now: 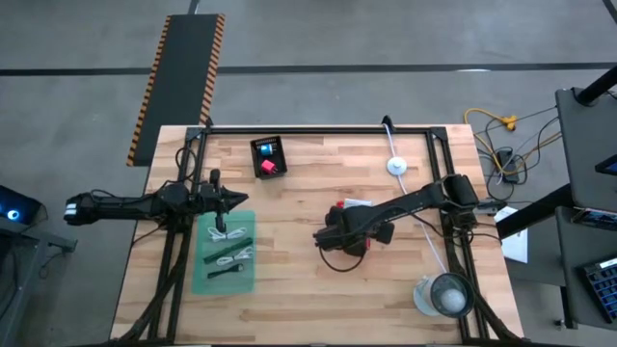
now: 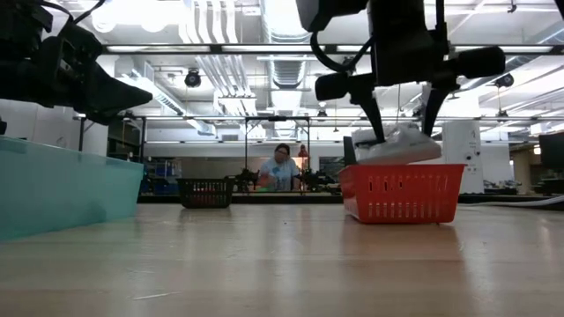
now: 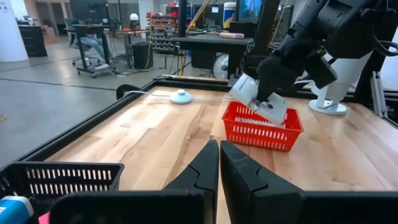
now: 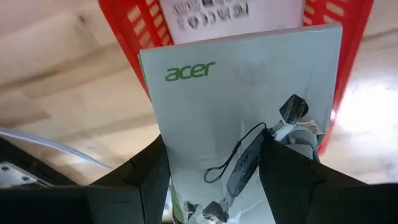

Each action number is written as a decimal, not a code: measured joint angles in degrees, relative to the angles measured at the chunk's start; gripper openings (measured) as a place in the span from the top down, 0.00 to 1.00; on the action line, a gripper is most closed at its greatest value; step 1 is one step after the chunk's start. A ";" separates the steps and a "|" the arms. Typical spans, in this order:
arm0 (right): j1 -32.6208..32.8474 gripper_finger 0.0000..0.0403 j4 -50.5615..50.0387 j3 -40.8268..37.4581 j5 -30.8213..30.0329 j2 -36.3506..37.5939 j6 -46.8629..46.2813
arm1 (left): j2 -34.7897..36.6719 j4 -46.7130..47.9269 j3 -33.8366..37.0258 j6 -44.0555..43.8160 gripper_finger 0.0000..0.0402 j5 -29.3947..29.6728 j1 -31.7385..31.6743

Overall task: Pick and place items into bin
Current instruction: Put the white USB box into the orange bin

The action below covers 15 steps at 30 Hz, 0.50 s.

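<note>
Near the middle of the desk [image 1: 289, 318], the right tool [image 4: 214, 162] holds a white Acer packet [image 4: 249, 112] pinched between its two dark fingers [image 4: 149, 180], hanging tilted just over the red basket [image 2: 401, 192]; the packet's printed face shows a cable and small black parts. A second white printed packet [image 4: 211, 14] already lies inside the basket beneath it. Over by the desk's left edge the left tool [image 3: 219, 171] hovers above a teal tray [image 1: 224, 253] with its fingers pressed together, gripping nothing; black and white cable pieces [image 1: 231, 255] lie in that tray. Toward the far edge sits a small black basket [image 1: 269, 156] with a red cube [image 1: 268, 167] and a blue cube [image 1: 266, 149] inside. A person [image 2: 279, 167] sits in the room beyond the desk.
</note>
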<state>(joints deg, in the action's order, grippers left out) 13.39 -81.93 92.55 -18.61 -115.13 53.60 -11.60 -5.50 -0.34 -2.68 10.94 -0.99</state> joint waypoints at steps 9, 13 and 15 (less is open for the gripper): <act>-0.04 0.50 2.44 -0.11 2.32 -0.02 -0.77 | 0.00 0.00 0.00 0.02 1.00 0.00 0.00; -0.13 0.45 3.01 -0.11 2.32 -0.07 -0.43 | 0.00 0.00 0.02 0.04 1.00 0.00 0.00; -0.23 0.41 3.01 -0.11 2.14 -0.07 -0.28 | 0.00 0.00 0.02 0.04 1.00 0.00 0.00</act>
<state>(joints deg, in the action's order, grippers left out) 13.15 -78.92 92.44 -16.48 -115.20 53.31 -11.60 -5.50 -0.32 -2.63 10.94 -0.99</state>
